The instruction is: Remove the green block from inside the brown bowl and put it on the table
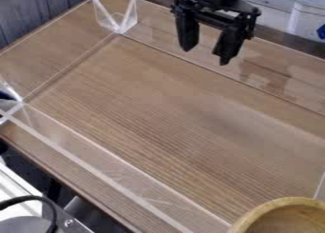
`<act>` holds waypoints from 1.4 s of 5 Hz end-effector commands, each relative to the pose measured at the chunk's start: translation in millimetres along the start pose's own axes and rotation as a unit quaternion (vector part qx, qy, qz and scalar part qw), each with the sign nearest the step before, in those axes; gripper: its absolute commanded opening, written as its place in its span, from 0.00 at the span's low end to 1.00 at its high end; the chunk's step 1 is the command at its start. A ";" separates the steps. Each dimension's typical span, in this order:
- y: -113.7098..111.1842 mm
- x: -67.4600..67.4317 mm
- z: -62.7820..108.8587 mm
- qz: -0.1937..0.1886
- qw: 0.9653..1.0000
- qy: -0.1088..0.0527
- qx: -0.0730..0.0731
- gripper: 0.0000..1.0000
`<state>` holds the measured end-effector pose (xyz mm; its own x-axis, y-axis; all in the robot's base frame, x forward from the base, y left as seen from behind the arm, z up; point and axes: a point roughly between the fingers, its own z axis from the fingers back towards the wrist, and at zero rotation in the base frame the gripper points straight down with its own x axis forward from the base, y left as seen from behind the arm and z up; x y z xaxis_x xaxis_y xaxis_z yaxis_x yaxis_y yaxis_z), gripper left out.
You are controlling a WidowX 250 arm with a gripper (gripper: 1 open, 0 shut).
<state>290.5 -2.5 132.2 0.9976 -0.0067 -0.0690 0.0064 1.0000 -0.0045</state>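
A light brown wood-grain table (165, 113) fills the view, with low clear plastic walls (95, 161) along its edges. Nearest, at the bottom right corner, sits a round tan-brown bowl (260, 214), cut off by the frame (its contents I cannot make out). Farther back, the black jaws (208, 41) hang spread apart above the table.

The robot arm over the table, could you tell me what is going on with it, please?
The arm's gripper hangs over the far side of the wooden table with its fingers apart and nothing between them. It is away from the brown bowl, which is only partly in view at the near right corner. No green block can be seen.
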 end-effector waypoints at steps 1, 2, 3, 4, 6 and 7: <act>0.5 0.7 -12.6 -0.002 1.000 0.012 0.001 1.00; 2.3 -1.5 -30.5 -0.005 1.000 0.019 -0.003 1.00; 5.4 -0.5 -46.8 -0.010 1.000 0.018 -0.007 1.00; 10.6 4.3 -58.3 -0.022 1.000 0.007 -0.015 1.00; 16.9 22.7 -73.2 -0.041 0.999 -0.017 -0.012 1.00; 18.7 27.9 -69.7 -0.040 0.999 -0.030 -0.013 1.00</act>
<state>301.5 11.8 43.1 0.9924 -0.0961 -0.0769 0.0930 0.9947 -0.0427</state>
